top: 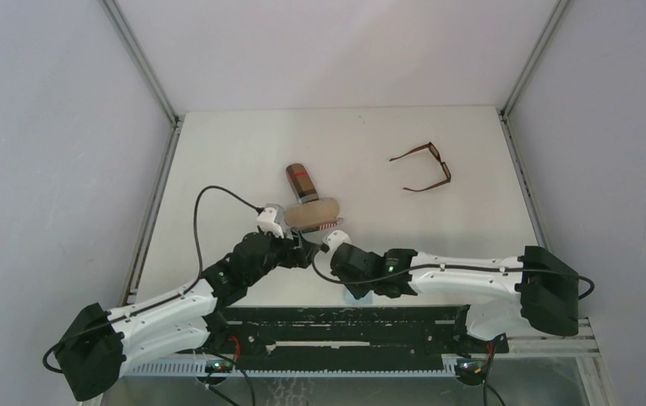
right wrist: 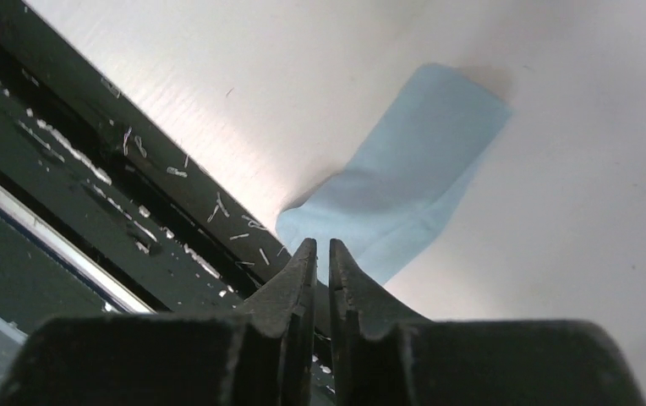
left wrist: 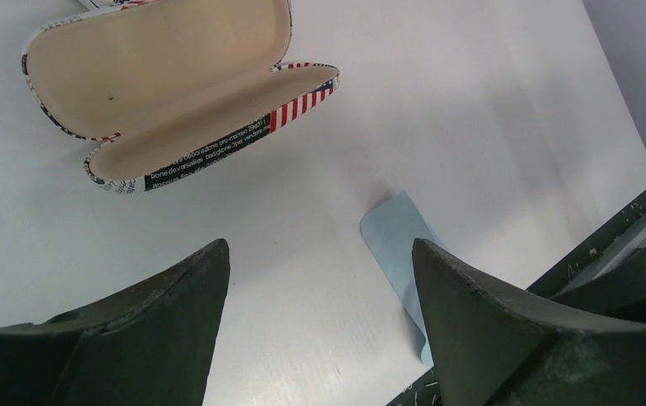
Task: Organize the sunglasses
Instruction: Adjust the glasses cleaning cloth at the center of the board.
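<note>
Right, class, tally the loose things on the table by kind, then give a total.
brown sunglasses: 1
Glasses cases: 2, the open flag-print case and the brown case
light blue cloth: 1
Total: 4

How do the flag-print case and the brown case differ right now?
The flag-print case lies open, tan lining up and empty; the brown case is shut. The flag-print case lies crosswise in front; the brown case points away behind it. The brown case has a red band, the other stripes and text. Both rest on the table.
</note>
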### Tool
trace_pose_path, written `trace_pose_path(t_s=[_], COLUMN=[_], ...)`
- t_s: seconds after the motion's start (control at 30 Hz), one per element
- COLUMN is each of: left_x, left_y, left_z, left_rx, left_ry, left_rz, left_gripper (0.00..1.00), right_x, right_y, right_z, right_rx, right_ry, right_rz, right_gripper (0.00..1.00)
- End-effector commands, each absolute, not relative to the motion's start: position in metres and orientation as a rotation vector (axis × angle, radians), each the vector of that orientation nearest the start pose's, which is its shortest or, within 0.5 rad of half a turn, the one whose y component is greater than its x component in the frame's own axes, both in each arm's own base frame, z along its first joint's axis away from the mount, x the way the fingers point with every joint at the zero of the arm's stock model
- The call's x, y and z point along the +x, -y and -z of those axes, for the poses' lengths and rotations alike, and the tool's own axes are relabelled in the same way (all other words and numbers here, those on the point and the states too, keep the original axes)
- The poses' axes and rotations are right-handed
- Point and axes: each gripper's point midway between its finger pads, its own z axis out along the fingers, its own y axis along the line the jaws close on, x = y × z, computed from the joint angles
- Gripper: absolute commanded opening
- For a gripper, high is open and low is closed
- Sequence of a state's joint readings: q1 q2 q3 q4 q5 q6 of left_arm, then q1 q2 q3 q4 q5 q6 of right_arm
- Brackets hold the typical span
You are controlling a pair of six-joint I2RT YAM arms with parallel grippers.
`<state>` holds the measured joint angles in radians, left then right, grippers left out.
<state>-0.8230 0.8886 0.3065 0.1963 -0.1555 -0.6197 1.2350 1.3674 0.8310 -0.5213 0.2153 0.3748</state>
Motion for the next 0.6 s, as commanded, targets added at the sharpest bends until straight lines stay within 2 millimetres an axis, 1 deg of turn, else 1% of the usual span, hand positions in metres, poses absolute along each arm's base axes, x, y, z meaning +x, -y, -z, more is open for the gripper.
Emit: trace_pose_path(t_s=[0.0,0.1,0.23,0.37,0.43,0.57], left_x=[0.217,0.217,0.217,0.218,0.217,0.217], left_y=[0.224,0.225,0.22,0.21,0.205,0.189], left_z=[-0.108,-0.106,-0.103,-0.102,-0.1,-0.097], left_rx=[0.068,0.062,0.029,-0.021,-0.061,-0.154], left_ry=[-2.025,-2.03,-2.027,-2.013,-2.008,-1.983], left_rz=[0.789,0.795,0.782,0.76,0.755,0.73], left_gripper=[0.83,0.83,0.83,0.83,0.83,0.84], right_x=[0.133,0.13,0.117,0.111,0.113,0.114], right_y=[-0.273,-0.275,-0.289,-0.298,-0.299,-0.297], right_z=[-0.076,-0.072,-0.063,-0.054,-0.052,-0.046], right_rx=[-0.91,-0.921,-0.945,-0.939,-0.903,-0.815], right_ry=[-2.393,-2.415,-2.447,-2.48,-2.499,-2.543], right_rz=[-0.318,-0.329,-0.401,-0.394,-0.358,-0.291], right_gripper=[0.13,0.23,0.27,0.36,0.38,0.38])
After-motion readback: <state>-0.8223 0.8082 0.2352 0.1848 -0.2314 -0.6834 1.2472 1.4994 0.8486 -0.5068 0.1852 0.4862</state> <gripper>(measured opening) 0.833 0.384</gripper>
